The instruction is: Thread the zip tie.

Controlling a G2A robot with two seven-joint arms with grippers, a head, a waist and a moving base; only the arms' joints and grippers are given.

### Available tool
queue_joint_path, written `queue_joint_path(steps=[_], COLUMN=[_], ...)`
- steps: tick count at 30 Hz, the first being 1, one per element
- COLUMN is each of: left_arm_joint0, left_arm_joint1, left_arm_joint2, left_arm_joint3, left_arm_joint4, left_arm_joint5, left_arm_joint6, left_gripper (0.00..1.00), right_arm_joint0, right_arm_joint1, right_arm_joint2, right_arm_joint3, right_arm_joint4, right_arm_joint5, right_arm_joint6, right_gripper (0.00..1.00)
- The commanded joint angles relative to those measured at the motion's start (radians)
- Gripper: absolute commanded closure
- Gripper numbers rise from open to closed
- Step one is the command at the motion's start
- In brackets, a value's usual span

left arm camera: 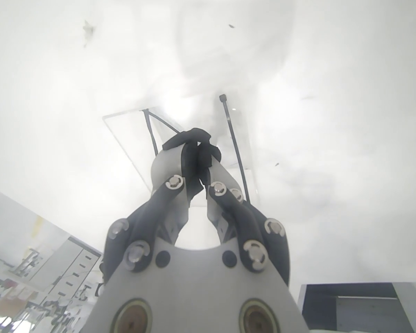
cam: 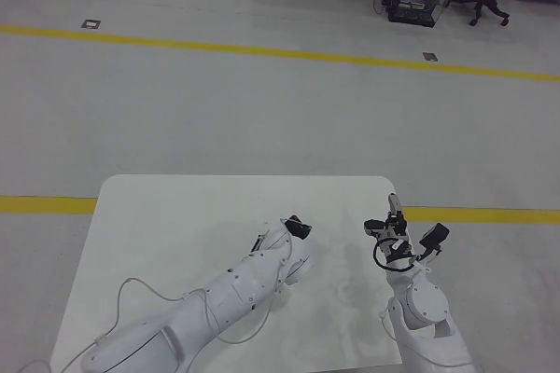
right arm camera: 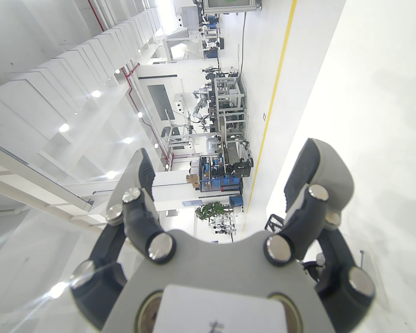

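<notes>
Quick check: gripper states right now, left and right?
Left gripper: closed; the zip tie runs beside it, and whether it is gripped cannot be told.
Right gripper: open, holding nothing.

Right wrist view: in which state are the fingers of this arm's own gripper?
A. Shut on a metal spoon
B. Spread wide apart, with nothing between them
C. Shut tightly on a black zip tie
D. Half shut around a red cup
B: the right gripper has its fingers spread wide apart, and nothing is held between them.
</notes>
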Motion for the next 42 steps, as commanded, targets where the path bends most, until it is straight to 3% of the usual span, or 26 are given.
queue_joint_path(steps=[1, 7, 15, 24, 36, 42], left_arm_joint0=[0.002, 0.006, 0.008, 0.007, -0.012, -0.02], left_arm_joint1=[0.001, -0.001, -0.002, -0.005, -0.025, -0.031], left_arm_joint2=[-0.004, -0.008, -0.008, -0.024, -0.02, -0.015], left_arm_joint3=[0.0, 0.0, -0.008, -0.004, 0.048, 0.053], left_arm_joint4=[0.0, 0.002, 0.011, -0.009, -0.05, -0.057], left_arm_joint5=[0.015, 0.049, 0.064, 0.094, 0.101, 0.091], left_arm_joint6=[-0.006, -0.02, -0.023, -0.039, -0.034, -0.009], left_gripper=[1.0, 0.99, 0.86, 0.89, 0.84, 0.85], right_arm_joint0=[0.0, 0.0, 0.0, 0.0, 0.0, 0.0], right_arm_joint1=[0.0, 0.0, 0.0, 0.0, 0.0, 0.0], right_arm_joint2=[0.0, 0.0, 0.0, 0.0, 0.0, 0.0], right_arm_joint3=[0.0, 0.0, 0.0, 0.0, 0.0, 0.0], right_arm_joint4=[0.0, 0.0, 0.0, 0.0, 0.0, 0.0], right_arm_joint5=[0.0, 0.0, 0.0, 0.0, 0.0, 0.0], right_arm_joint6=[0.0, 0.0, 0.0, 0.0, 0.0, 0.0], right_gripper=[0.0, 0.0, 0.0, 0.0, 0.0, 0.0])
